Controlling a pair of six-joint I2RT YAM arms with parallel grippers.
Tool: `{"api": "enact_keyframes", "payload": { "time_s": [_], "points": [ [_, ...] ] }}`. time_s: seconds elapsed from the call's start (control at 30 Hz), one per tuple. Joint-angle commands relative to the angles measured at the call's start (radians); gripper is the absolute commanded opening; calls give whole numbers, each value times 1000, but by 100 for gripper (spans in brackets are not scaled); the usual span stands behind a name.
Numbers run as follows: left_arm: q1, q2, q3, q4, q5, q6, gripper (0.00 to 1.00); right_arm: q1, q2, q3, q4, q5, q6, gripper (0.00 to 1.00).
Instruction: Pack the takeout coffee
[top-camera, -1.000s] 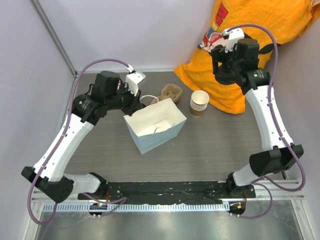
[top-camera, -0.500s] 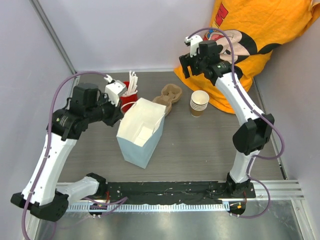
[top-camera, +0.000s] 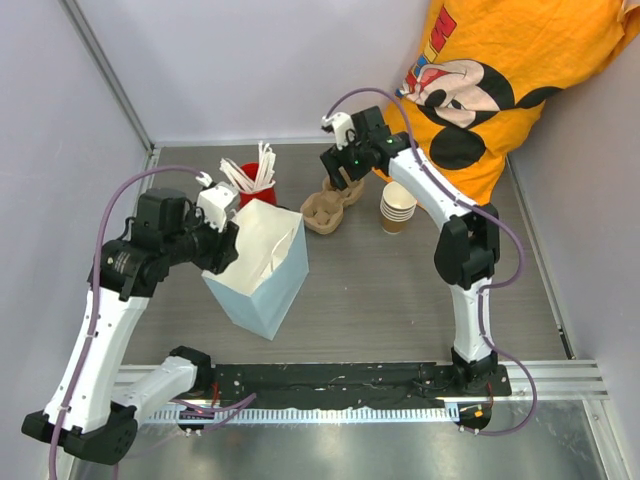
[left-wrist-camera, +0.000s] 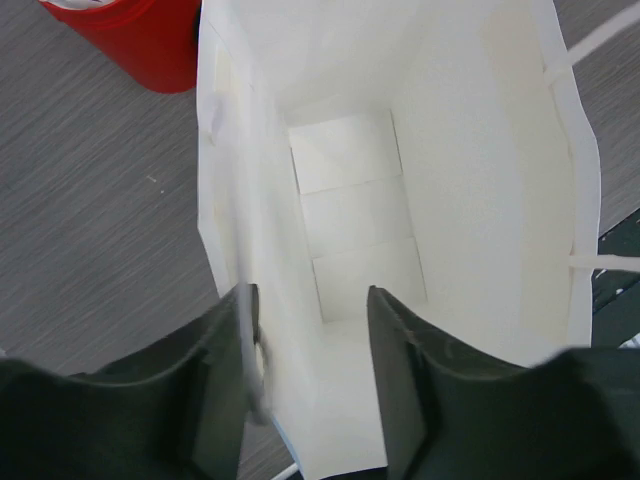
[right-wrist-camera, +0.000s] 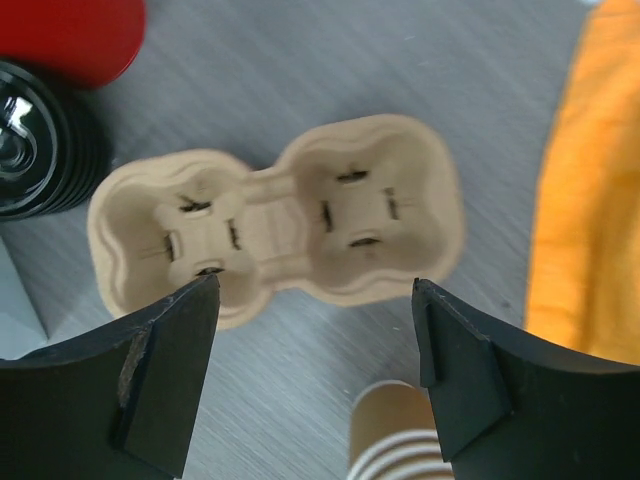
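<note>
The takeout coffee shows as a stack of brown kraft cups (top-camera: 398, 207) (right-wrist-camera: 395, 440) at the back right, with ribbed black lids (right-wrist-camera: 40, 140) stacked beside the red cup. A light blue paper bag (top-camera: 265, 280) (left-wrist-camera: 450, 150) stands open and empty left of centre. My left gripper (top-camera: 224, 243) (left-wrist-camera: 310, 295) is open astride the bag's left rim, one finger outside by the handle and one inside. My right gripper (top-camera: 340, 165) (right-wrist-camera: 315, 285) hangs open above the brown pulp carrier tray (top-camera: 328, 205) (right-wrist-camera: 280, 215), holding nothing.
A red cup (top-camera: 255, 180) (left-wrist-camera: 140, 35) of white sticks stands behind the bag. An orange printed shirt (top-camera: 500, 60) fills the back right corner, close to the cup stack. Grey walls close in the table on the left and at the back.
The left gripper, shut on the bag's rim before, has opened after dragging the bag left. The right arm has swung left and down from the orange shirt to above the carrier tray.
</note>
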Motion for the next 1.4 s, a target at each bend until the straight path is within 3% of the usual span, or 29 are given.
{"api": "enact_keyframes", "payload": {
  "time_s": [0.0,0.2,0.5,1.17,1.37],
  "points": [
    [16,-31,1,21,-25,1,62,25,22,44,-27,-72,-43,81],
    [35,-34,44,25,-33,0,77,31,83,95,-72,-102,-74,78],
    [56,-31,85,35,17,-23,87,33,127,109,-107,-94,-155,81],
    [96,-27,143,25,62,-43,97,56,209,139,-79,-94,-241,82],
    [105,-33,133,25,68,-46,98,59,217,144,-76,-95,-241,75]
  ]
}}
